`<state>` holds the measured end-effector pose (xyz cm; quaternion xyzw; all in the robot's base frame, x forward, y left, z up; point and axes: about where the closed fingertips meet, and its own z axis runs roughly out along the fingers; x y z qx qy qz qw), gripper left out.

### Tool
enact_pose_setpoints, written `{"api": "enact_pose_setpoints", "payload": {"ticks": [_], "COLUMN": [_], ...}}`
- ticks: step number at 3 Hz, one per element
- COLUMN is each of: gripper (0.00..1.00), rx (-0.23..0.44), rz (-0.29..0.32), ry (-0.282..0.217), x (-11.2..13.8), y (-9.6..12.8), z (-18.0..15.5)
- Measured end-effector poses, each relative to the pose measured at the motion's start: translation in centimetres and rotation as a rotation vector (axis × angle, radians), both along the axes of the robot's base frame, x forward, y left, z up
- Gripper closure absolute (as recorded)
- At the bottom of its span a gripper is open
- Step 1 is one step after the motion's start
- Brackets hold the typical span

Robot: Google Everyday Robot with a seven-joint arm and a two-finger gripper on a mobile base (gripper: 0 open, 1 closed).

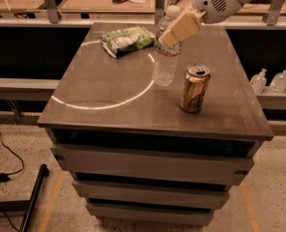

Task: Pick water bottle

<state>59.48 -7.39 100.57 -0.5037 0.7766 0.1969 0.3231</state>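
The gripper (169, 36) has its jaws clamped on the shoulder of the water bottle (164, 64), probably because the bottle is stiffest there. The ribbed body hangs upright below the jaws. The gold drink can (194, 88) stands below-right of the jaws, clear of them. The green snack bag (127, 39) lies to their left.

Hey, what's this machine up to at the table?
A robot arm is reaching in over the table. Its hand is clamped on the upper part of a clear water bottle, which leans slightly. A gold can stands close beside the bottle, untouched, and a green bag lies farther back.
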Motion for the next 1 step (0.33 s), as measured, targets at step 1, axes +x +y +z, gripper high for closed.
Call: {"api": "enact_pose_setpoints", "payload": {"ticks": [1], "gripper": [1.00], "rx": [0.005], "rz": [0.003], "ry": [-0.003], "x": [-0.03], "y": [0.10], "z": [0.21]}}
